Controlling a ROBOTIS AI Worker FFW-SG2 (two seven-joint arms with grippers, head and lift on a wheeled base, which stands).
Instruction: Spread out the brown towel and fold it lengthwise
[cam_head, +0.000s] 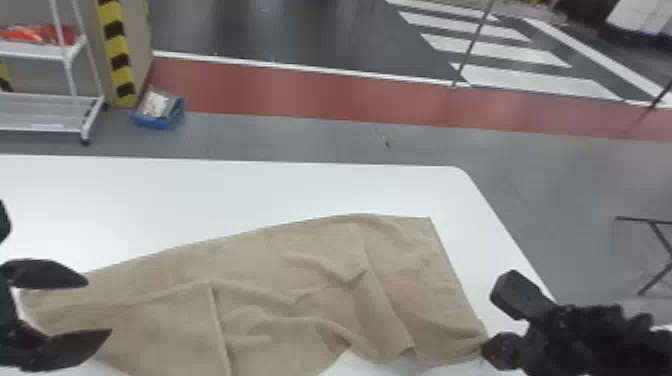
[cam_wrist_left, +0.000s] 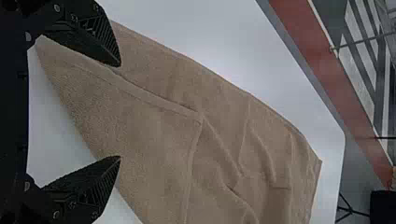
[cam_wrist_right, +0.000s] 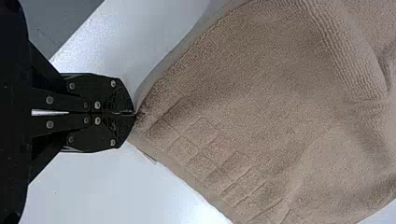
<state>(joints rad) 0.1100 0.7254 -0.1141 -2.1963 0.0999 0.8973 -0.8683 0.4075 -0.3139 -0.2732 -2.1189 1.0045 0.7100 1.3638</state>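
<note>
Spreading comes first, I judge: my right black two-fingered gripper (cam_wrist_right: 134, 113) is clamped on a corner of the rumpled brown cloth towel (cam_head: 310, 255), by the right edge of the white desk (cam_head: 225, 185); my left black two-fingered gripper (cam_head: 99, 306), jaws wide, straddles its left end, holding nothing. I should nip just that end, then draw both apart low and evenly, easing the overlapping layer out. No readable brands, labels or writing.

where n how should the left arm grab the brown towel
Probably best to grip the brown towel by its narrow left end, coming from the robot's left: it tapers there, and that end shows between the left gripper's open jaws. The right gripper pinches the near right corner.
</note>
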